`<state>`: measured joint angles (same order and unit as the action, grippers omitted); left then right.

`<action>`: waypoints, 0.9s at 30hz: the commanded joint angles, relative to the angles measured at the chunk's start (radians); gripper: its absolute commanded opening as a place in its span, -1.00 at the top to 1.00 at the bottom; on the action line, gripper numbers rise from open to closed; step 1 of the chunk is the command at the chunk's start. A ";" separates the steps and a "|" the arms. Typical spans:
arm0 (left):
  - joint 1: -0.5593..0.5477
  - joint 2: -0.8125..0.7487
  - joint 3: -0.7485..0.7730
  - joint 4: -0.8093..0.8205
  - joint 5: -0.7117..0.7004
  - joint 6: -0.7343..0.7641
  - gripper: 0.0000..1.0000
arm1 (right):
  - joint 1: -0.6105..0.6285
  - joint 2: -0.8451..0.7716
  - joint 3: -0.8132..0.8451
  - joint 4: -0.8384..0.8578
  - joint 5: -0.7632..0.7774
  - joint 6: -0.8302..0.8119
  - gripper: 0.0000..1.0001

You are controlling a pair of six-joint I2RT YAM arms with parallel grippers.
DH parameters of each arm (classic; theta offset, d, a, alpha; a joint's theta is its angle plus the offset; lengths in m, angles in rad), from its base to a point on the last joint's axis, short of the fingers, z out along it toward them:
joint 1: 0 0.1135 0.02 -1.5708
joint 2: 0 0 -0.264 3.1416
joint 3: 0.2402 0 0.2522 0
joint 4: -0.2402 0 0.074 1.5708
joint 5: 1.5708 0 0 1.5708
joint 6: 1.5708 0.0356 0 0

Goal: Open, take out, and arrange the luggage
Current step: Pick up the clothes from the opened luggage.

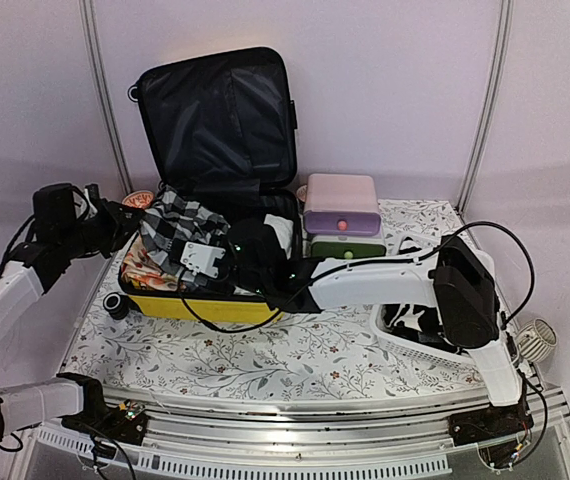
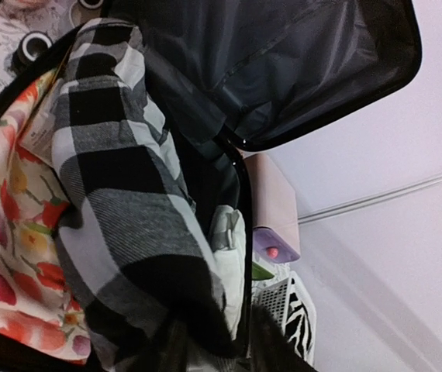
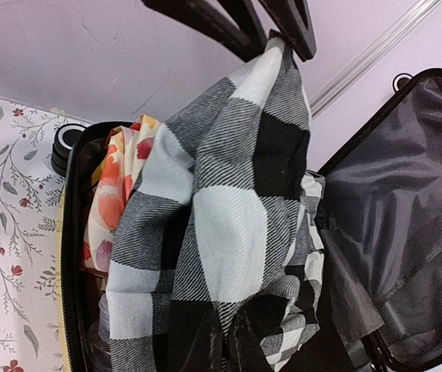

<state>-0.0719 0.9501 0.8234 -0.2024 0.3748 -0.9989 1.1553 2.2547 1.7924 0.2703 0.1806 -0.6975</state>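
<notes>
The yellow luggage (image 1: 205,308) lies open on the table, its black-lined lid (image 1: 215,115) standing up at the back. A black-and-white checked cloth (image 1: 180,225) is lifted partly out of it. My left gripper (image 1: 135,222) is opening at the cloth's upper end at the case's left side; its fingers (image 3: 283,31) show at the top of the right wrist view. My right gripper (image 1: 215,250) reaches into the case and is shut on the cloth's lower part (image 3: 229,256). In the left wrist view the cloth (image 2: 128,217) fills the space between the jaws.
A floral fabric (image 1: 145,262) and a white item (image 1: 280,235) lie in the case. A pink-and-green drawer box (image 1: 341,205) stands right of it. A white mesh basket (image 1: 415,330) with zebra fabric (image 2: 302,325) sits under my right arm. A case wheel (image 1: 117,303) sticks out front left.
</notes>
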 commanded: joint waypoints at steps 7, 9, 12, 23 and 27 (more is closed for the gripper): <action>-0.004 -0.023 -0.047 -0.047 -0.043 0.033 -0.22 | -0.027 -0.115 -0.098 0.034 0.064 -0.071 0.95; -0.004 -0.030 -0.049 -0.074 -0.065 0.044 -0.32 | -0.028 -0.131 -0.118 0.041 0.087 -0.094 0.95; -0.001 -0.046 -0.052 -0.110 -0.093 0.055 -0.41 | -0.029 -0.151 -0.140 0.038 0.108 -0.139 0.94; 0.006 -0.075 -0.137 -0.123 -0.073 0.050 -0.41 | 0.000 -0.132 -0.221 -0.049 0.026 -0.152 0.79; 0.008 -0.086 -0.165 -0.124 -0.071 0.048 -0.41 | 0.001 -0.101 -0.203 -0.073 0.012 -0.146 0.76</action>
<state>-0.0696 0.8837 0.6827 -0.3161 0.3012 -0.9577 1.1511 2.1181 1.5810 0.2321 0.2153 -0.8509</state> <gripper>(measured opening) 0.707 0.112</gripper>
